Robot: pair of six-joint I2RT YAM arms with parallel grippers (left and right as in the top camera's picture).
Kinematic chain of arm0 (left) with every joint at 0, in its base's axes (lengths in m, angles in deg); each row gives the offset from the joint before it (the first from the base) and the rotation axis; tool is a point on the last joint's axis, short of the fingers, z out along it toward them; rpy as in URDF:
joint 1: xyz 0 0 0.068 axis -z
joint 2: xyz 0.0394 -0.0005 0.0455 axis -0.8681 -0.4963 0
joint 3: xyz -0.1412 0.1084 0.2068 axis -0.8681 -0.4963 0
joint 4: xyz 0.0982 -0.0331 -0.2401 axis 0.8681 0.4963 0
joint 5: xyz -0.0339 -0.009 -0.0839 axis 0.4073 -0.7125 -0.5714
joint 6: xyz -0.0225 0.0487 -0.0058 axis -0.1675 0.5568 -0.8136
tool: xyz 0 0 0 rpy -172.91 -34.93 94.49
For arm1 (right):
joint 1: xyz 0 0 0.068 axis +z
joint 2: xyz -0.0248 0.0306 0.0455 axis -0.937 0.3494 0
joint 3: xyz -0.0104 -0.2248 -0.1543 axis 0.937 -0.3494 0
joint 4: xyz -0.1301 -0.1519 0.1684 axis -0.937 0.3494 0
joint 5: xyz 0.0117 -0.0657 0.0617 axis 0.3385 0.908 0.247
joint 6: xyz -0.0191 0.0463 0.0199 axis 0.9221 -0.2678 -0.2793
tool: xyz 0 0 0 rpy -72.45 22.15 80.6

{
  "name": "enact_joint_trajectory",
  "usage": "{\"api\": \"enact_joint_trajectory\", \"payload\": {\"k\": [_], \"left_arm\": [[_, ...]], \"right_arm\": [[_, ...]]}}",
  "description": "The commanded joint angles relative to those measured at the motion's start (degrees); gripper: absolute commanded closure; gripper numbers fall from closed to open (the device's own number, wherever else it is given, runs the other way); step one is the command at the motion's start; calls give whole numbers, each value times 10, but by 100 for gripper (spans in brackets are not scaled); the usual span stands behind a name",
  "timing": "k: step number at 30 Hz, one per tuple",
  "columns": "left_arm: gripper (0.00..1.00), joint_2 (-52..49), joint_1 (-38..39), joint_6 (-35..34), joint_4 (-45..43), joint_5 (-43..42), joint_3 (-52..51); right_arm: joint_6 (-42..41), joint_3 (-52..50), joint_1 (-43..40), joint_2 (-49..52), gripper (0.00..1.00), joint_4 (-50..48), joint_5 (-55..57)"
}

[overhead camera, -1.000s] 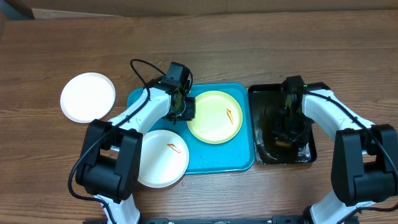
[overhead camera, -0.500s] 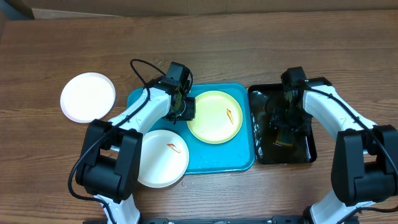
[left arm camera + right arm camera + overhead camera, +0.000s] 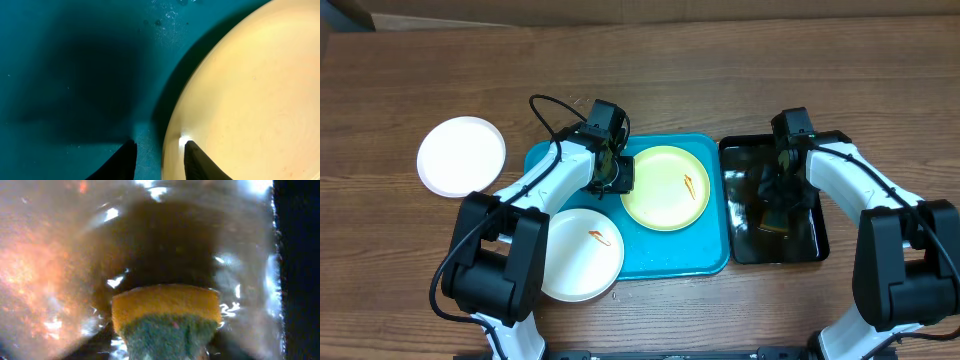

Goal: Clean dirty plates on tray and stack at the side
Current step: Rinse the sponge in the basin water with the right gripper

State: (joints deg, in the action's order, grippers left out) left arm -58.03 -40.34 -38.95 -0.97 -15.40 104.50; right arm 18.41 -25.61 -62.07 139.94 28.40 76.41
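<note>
**Item 1.** Pale yellow-green round plate (image 3: 655, 203) (image 3: 250, 90), matte, shallow raised rim. It lies flat toward 2 o'clock on the tray and has a small orange-red smear (image 3: 691, 185) at 3 o'clock of its centre.

**Item 2.** White round plate with smear (image 3: 570, 265). It sits at the tray's 7 o'clock corner, overhanging the rim onto the counter, with the orange mark at 2 o'clock of its centre.

**Item 3.** White round plate without marks (image 3: 461, 155). It lies alone on the counter, off the tray at 10 o'clock.

**Item 4.** Large turquoise rectangular plastic tray (image 3: 660, 255) (image 3: 75, 75), with rounded corners and a few droplets on its floor.

**Item 5.** Black rectangular tub (image 3: 740, 250) (image 3: 297, 270) holding water, just beside the tray at 3 o'clock.

**Left fingers** (image 3: 199, 162): these straddle item 1's rim at its 9 o'clock, one over the plate face and one on the tray side (a sliver of tray shows between). They do not pinch the rim.

**Right fingers** (image 3: 777, 205): low in the tub, clamped on a yellow sponge with green scouring face (image 3: 167, 307).

**Surface.** Brown wood-grain counter (image 3: 720, 80). A black cable (image 3: 542, 108) loops above the tray at 11 o'clock. A pale tan strip (image 3: 620, 7) runs beyond the counter's far edge at 12 o'clock.
</note>
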Motion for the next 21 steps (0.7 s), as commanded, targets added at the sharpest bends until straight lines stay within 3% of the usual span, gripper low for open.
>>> {"api": "enact_joint_trajectory", "payload": {"k": [1,16,21], "left_arm": [[66,1,0,-2,-2,3,10],[63,1,0,-2,-3,3,10],[66,1,0,-2,-3,3,10]], "right_arm": [[-1,-2,-1,-16,29,-11,-15],[4,10,-1,-16,40,49,-15],[4,10,-1,-16,51,54,-13]]}}
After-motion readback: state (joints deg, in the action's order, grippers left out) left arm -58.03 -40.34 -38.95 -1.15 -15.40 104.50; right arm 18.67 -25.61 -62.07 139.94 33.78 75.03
